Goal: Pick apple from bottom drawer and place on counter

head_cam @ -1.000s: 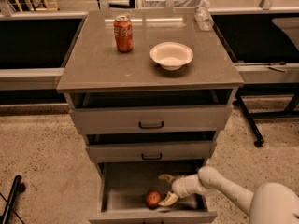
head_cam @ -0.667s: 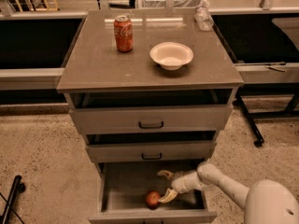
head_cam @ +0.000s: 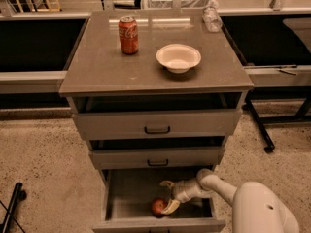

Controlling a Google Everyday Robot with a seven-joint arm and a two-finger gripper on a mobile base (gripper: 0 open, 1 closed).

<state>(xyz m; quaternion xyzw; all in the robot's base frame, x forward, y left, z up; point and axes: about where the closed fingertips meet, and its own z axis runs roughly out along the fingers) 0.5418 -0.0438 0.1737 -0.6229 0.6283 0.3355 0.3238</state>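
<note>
Speckled flooring surrounds the grey cabinet, whose bottom drawer (head_cam: 131,193) is pulled out, the apple (head_cam: 158,206) lying near its front. Small, firm and smooth, it is likely light but apt to roll, so best pinched across its middle. The gripper (head_cam: 164,196) is inside the drawer, jaws spread wide and holding nothing, with the lower finger (head_cam: 171,207) just beside the apple.

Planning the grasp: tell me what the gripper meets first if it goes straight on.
Probably the apple, lying by the lower fingertip of the open gripper in the bottom drawer; depth is unclear.
</note>
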